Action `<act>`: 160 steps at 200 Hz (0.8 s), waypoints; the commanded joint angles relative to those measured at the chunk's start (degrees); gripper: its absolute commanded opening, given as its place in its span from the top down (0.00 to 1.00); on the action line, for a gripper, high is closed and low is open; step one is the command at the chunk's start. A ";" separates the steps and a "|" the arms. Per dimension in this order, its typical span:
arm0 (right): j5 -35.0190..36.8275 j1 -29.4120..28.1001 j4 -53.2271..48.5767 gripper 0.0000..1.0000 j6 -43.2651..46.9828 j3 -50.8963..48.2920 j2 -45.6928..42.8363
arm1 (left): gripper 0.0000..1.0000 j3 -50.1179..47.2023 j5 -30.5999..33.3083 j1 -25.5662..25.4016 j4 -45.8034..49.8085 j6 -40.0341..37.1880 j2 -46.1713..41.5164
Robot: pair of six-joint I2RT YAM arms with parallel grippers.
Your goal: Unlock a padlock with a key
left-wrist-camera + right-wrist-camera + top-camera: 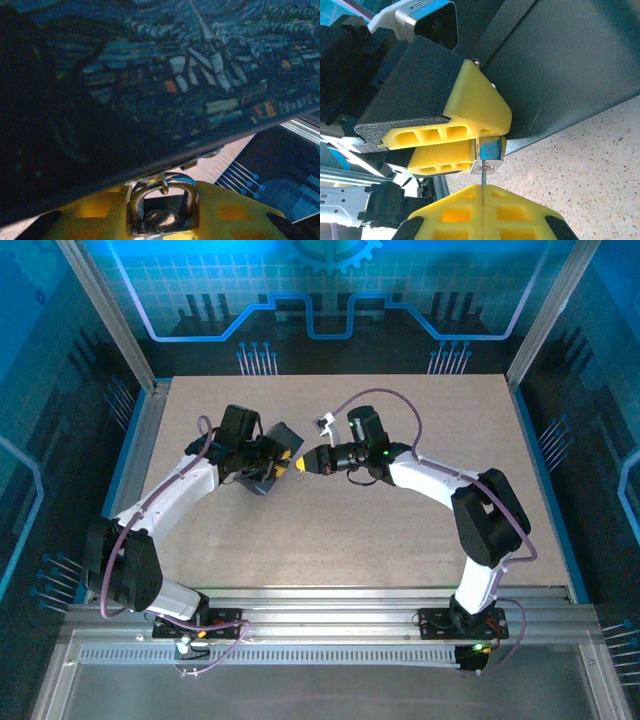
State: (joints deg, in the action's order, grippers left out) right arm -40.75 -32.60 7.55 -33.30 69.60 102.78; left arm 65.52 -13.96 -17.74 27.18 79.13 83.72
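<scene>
Closest in, the right gripper (483, 192) has its yellow jaws pressed fully together on the key (483, 176). A thin dark blade of the key stands straight up out of the seam between them. Its tip meets the underside of the padlock (490, 151) directly above; it seems to enter the keyhole, though the joint is too small to be sure. The padlock sits between the jaws of the left gripper (162, 220), which are closed partway and hold its body at both sides. It is a small silvery-grey block with a bright, thin curved shackle (186, 186) rising from it. The shackle passes through a small metal ring (164, 187) at the lower edge of the box (175, 75). The box is dark blue with a painted swirl pattern and hangs just beside the padlock, well above the speckled beige table (600, 165). From above, the two grippers meet tip to tip near the table's middle. Count: one padlock, one key, one box, two grippers.
</scene>
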 commanded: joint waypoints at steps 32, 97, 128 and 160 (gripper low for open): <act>-0.53 -0.97 2.63 1.00 -0.42 2.40 0.52 | 1.00 2.12 -1.20 -0.09 -0.49 -1.18 -2.12; 0.15 -1.59 2.72 1.00 -0.78 3.59 3.17 | 1.00 1.54 -3.75 -0.10 -3.36 1.55 -2.03; 0.15 -1.93 3.60 1.00 -1.28 4.13 3.85 | 1.00 1.28 -4.57 -0.09 -4.32 2.56 -1.93; 0.52 -2.38 6.44 1.00 -2.92 3.64 3.74 | 1.00 1.03 -4.24 -0.10 -4.20 2.77 -1.81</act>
State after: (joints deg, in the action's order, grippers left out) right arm -40.69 -33.17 8.91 -34.57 71.75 105.43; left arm 65.52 -13.89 -17.04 26.68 81.14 83.72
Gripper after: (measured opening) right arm 0.047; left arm 0.306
